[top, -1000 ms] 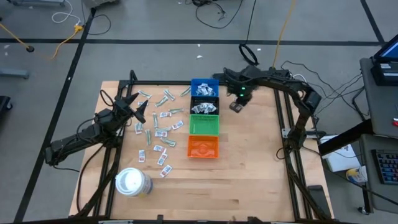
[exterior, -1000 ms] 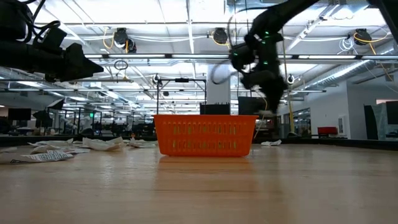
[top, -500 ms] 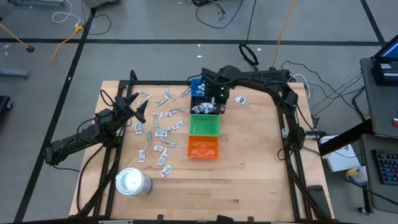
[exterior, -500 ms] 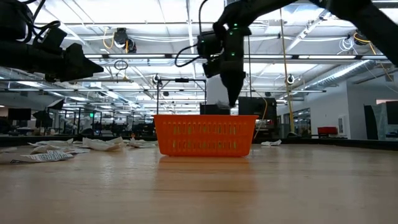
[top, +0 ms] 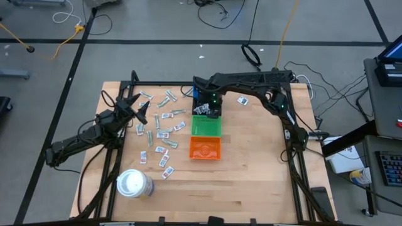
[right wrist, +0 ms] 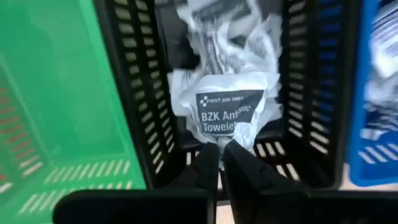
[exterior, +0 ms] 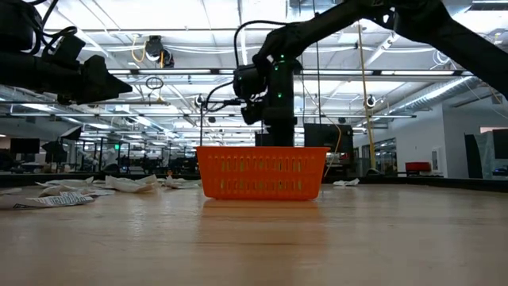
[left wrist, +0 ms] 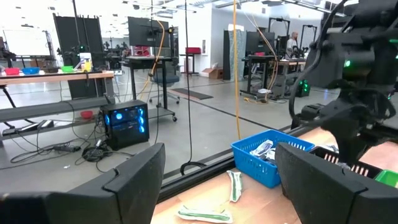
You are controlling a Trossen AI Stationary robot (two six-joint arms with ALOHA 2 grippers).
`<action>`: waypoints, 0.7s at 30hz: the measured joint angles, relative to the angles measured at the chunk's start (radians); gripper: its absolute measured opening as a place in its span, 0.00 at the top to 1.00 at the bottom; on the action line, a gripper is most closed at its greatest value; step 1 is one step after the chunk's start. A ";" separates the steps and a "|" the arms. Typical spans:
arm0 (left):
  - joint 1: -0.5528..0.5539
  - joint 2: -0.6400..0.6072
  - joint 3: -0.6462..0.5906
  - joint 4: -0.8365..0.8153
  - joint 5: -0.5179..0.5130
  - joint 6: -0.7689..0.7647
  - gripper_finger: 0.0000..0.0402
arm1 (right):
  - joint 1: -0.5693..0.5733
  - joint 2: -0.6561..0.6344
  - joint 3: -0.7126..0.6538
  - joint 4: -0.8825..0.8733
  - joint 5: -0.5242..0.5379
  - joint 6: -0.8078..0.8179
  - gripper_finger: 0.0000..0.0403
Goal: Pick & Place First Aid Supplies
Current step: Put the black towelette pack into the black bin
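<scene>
right fingers (right wrist: 214,163): pressing nearly together on the lower edge of a white packet (right wrist: 229,112) printed "BZK Antiseptic Towelette", only a thin gap showing between the tips.
right gripper (top: 209,108): hanging over the black bin (top: 206,110), the packet sitting down inside it among other crumpled white packets.
left fingers (left wrist: 134,177): standing wide apart, carrying nothing.
left gripper (top: 139,107): waiting above the worktop's (top: 251,163) left side, just beside the scattered supplies.
step in hand: looking like the drop of the towelette into the black bin (my judgement).
doing it well: keeping the tips inside the bin walls, spreading them fully so the packet is not clinging to a pad, then lifting straight up so the slotted walls are not getting caught.
risk: the packet is light and crumpled, may be sticking to a finger and coming back out.
blue bin (top: 206,88): holding white packets, farthest along the row.
black bin contents: filling up with white towelette packets.
green bin (top: 206,126): showing nothing inside in the high view.
orange bin (top: 205,148): showing nothing inside from above; the low view only shows its wall.
loose supplies (top: 164,125): many small packets and strips lying on the worktop left of the bins, one more packet (top: 242,100) lying right of them.
white roll (top: 134,183): standing near the front left, well apart from the bins.
progress: lots left to sort, judging by the scatter.
</scene>
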 joint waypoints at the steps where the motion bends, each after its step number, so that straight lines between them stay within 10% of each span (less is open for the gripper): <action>1: 0.000 0.000 0.000 0.000 0.000 0.000 0.24 | 0.002 0.005 0.000 0.000 0.000 0.000 0.98; 21: 0.000 0.000 0.000 0.000 0.000 0.000 0.24 | 0.002 -0.036 -0.001 0.009 0.000 0.195 0.37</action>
